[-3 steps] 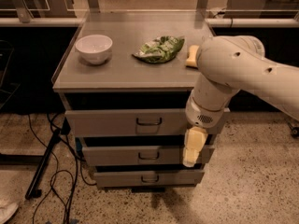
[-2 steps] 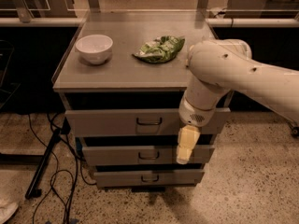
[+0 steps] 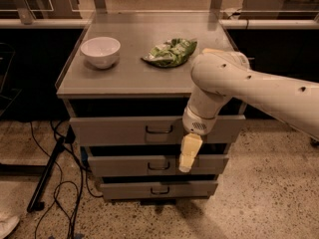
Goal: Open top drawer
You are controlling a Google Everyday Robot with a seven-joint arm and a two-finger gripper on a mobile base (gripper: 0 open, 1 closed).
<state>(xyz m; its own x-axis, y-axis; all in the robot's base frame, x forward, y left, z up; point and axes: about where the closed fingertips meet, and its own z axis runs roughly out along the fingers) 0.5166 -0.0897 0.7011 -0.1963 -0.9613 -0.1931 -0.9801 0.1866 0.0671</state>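
Just above the tool (image 3: 185,166), top drawer (image 3: 114,130).

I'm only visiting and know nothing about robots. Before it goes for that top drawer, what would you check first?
1. Handle of the top drawer in plain view, nothing over it: ok.
2. Gripper level with that handle: not ok; it hangs lower, in front of the middle drawer.
3. Gripper centred on the handle: not ok; it sits off to the right.
4. Bowl and green bag set back from the cabinet's front edge: ok.
5. Drawer free to slide, not locked: cannot tell.
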